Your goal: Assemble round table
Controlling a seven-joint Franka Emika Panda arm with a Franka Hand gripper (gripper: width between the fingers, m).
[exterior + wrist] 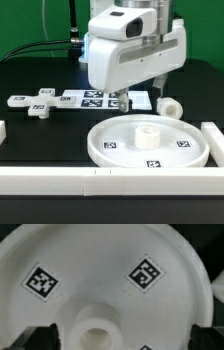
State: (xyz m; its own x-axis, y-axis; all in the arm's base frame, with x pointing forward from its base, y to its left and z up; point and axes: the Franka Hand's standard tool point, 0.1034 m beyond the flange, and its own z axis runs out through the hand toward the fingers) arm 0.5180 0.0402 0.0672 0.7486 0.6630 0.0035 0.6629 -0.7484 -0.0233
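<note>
The large rimmed round disc [120,143] lies flat near the front of the table, with a raised hub [148,135] at its middle. In the wrist view the disc [100,274] fills the picture, showing two tags and the hollow hub [97,333]. My gripper [120,102] hangs over the disc's far edge. In the wrist view the gripper [122,340] is open and empty, with its dark fingers [40,339] wide apart and the hub between them. The short thick cylinder [170,105] lies at the exterior view's right. The cross-shaped piece [38,106] lies at the exterior view's left.
The marker board [85,98] lies behind the disc, partly under the arm. White border blocks run along the front [90,180], the exterior view's right [213,135] and its left edge [2,130]. Black cables hang at the back.
</note>
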